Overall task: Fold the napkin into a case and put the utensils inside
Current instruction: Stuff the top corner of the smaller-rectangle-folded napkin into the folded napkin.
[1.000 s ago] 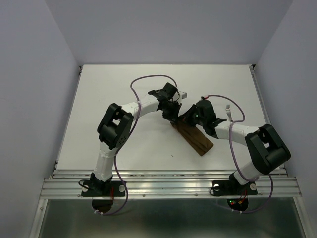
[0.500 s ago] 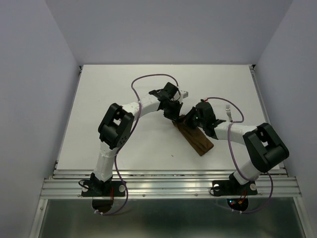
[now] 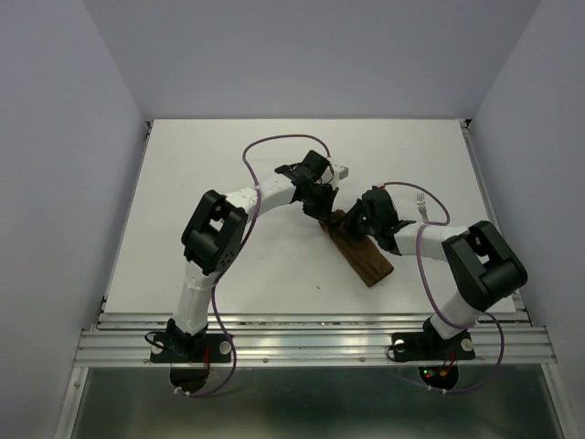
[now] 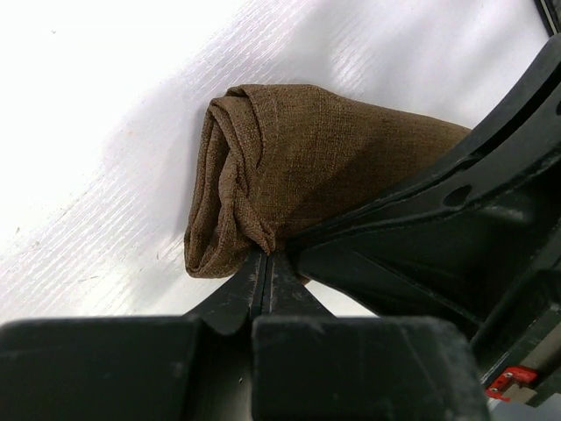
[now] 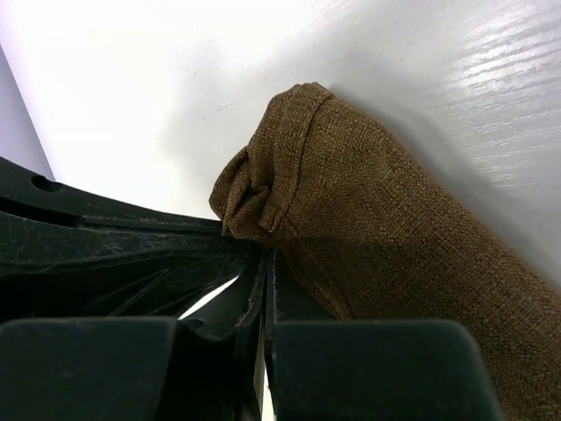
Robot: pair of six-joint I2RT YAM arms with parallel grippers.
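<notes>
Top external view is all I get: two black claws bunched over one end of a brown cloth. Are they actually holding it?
Observer: Yes. The left wrist camera shows the left gripper shut, its fingertips pinching the edge of the napkin.
Operator: And the other claw?
Observer: In its own wrist view, the right gripper is shut too, nipping the cloth just under a bunched corner.
Operator: Is that end of the cloth lying flat?
Observer: No. Up close, it is rolled into several puffy layers, with a stitched edge wrapping over the top.
</notes>
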